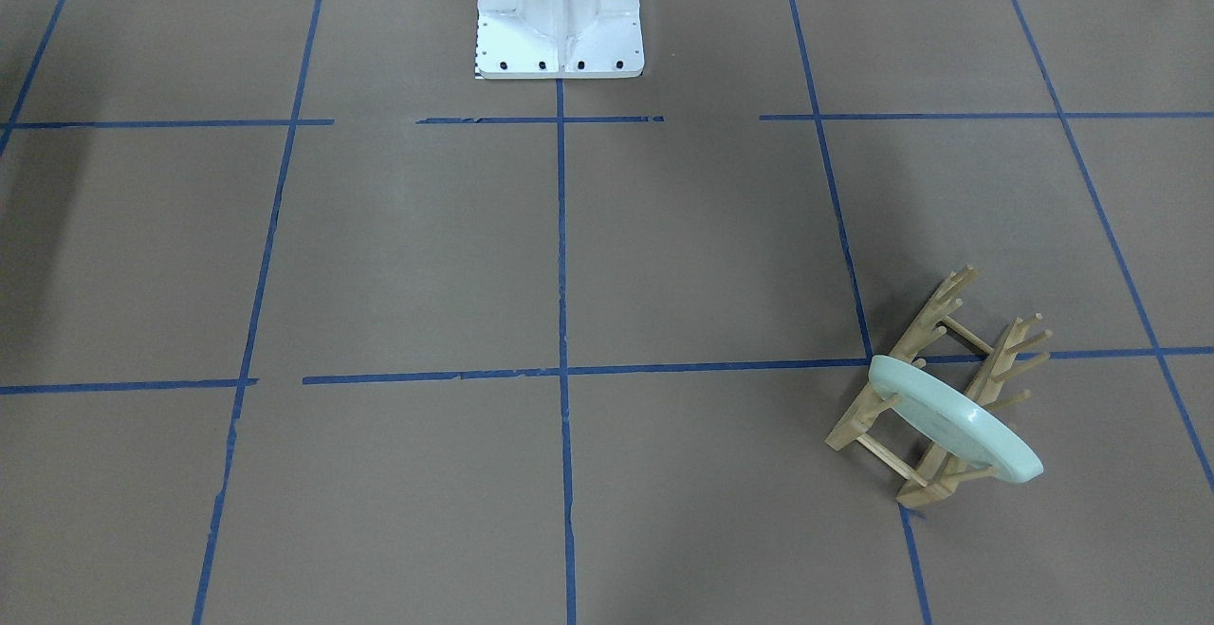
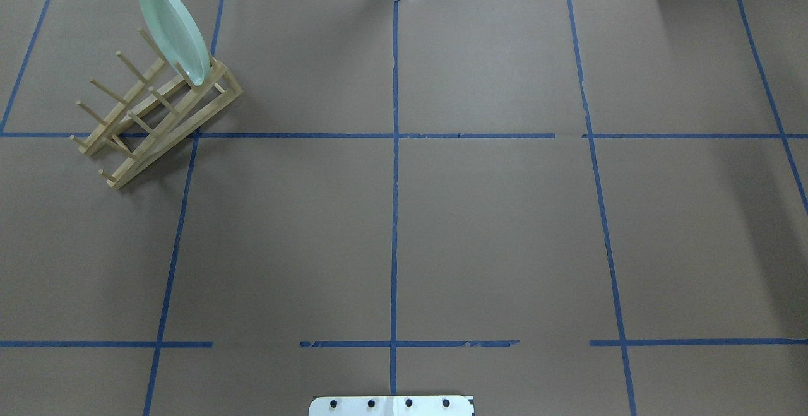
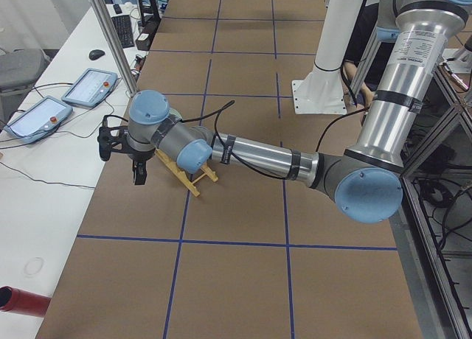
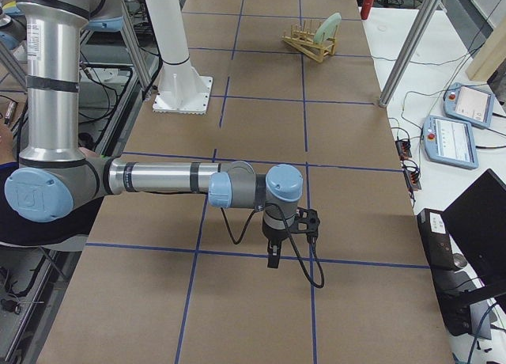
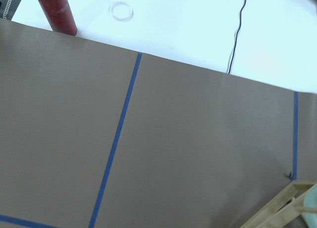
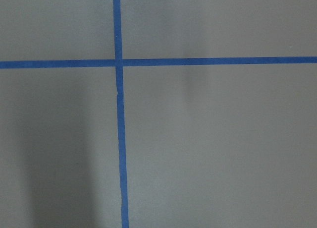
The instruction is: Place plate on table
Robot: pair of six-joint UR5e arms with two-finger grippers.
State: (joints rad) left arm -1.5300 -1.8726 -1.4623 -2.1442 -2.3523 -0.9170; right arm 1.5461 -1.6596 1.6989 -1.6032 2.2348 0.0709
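The pale mint-green plate (image 1: 948, 421) stands on edge in the end slot of the light wooden peg rack (image 1: 934, 359), on the brown table (image 1: 664, 255). In the overhead view the plate (image 2: 173, 31) and rack (image 2: 145, 119) are at the far left. My left gripper (image 3: 139, 173) shows only in the exterior left view, hanging well above the table beside the rack (image 3: 188, 178); I cannot tell whether it is open or shut. My right gripper (image 4: 274, 257) shows only in the exterior right view, far from the plate (image 4: 328, 28); its state is also unclear.
The white robot base (image 1: 560, 18) stands at the table's middle edge. A red cylinder (image 5: 54, 10) stands on the white side bench past the table's left end. Teach pendants (image 3: 88, 85) and a metal post (image 3: 110, 29) are beside the table.
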